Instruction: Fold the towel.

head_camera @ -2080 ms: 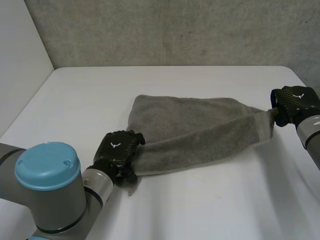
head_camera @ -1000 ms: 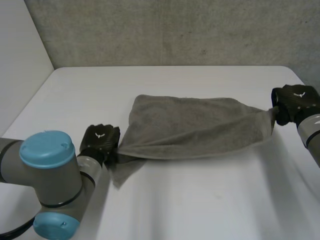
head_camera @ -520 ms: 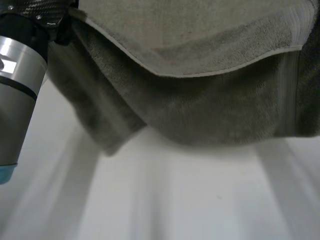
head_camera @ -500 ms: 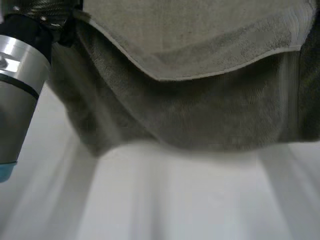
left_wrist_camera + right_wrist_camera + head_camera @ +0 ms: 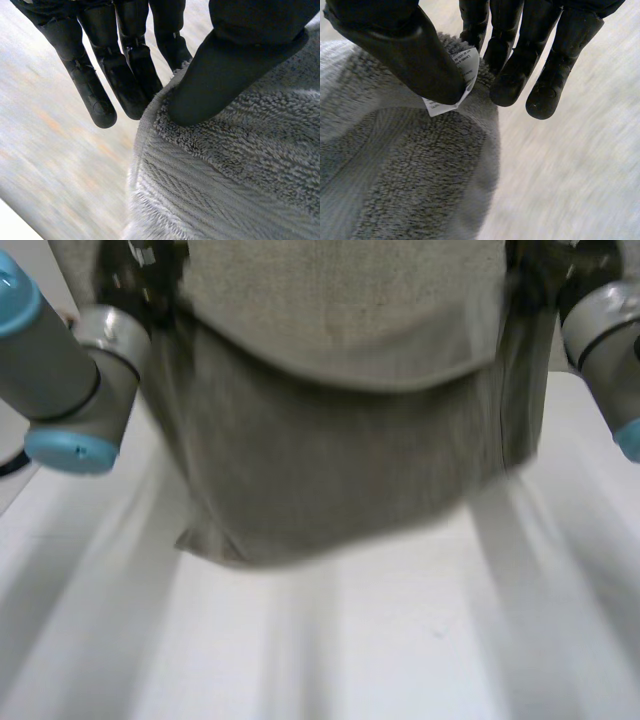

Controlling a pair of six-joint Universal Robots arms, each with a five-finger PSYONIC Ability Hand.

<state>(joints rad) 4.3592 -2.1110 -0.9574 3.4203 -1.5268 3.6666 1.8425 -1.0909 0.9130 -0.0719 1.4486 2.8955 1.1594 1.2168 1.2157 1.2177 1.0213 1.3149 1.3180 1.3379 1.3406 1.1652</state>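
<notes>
since the earlier head view the towel has come up off the table: then it lay stretched between the two hands, and now it hangs like a curtain over the middle of the table, close before the head camera, with the left arm and the right arm raised either side of it. our left hand has one top corner pinched, thumb pressed into the pile against nearly straight fingers behind the cloth. our right hand does the same at the other top corner, its thumb pinning the white care label and the towel edge against its fingers. in the head view a shorter flap sags in a shallow curve across the front, and the longer layer behind drops to a lower edge near the table; we cannot tell whether that edge touches. we judge the lift done and the fold itself not yet made: the next move is likely to set the lower edge down and lay the held corners over it, keeping both pinches firm so neither corner slips.
</notes>
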